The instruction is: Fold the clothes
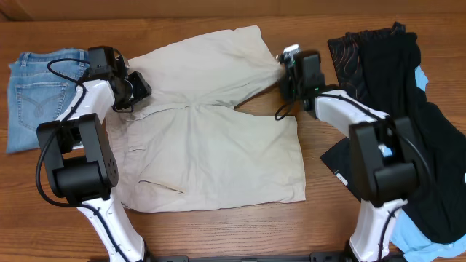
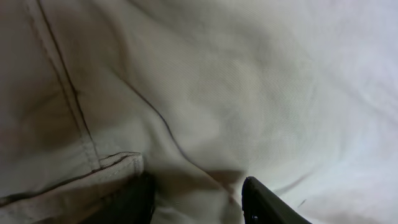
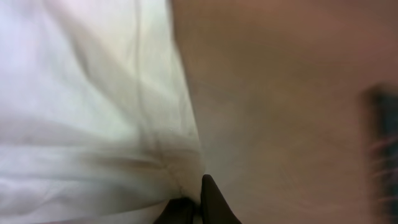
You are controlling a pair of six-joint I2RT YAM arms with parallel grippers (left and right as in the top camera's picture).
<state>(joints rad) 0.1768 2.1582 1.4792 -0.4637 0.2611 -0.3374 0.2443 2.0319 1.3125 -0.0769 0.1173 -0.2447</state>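
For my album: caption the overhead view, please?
Right gripper pinching the cream shorts' leg hem, left gripper at their waistband.

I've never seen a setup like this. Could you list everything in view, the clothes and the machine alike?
shorts: one pair, pale beige, spread across mid-table
jeans: one pair, light-blue denim, folded at the left edge
patterned garment: one, dark with red lines, back of the right-hand pile
black garment: at least one, black, heaped at the right
sky-blue garment: one, sky blue, showing from under the black one
table: one, brown wood, under everything
left arm: one, white and black, left side
right arm: one, white and black, right side
left tool: one, black, fingers apart on the shorts near a seam
right tool: one, black, shut on the shorts' hem
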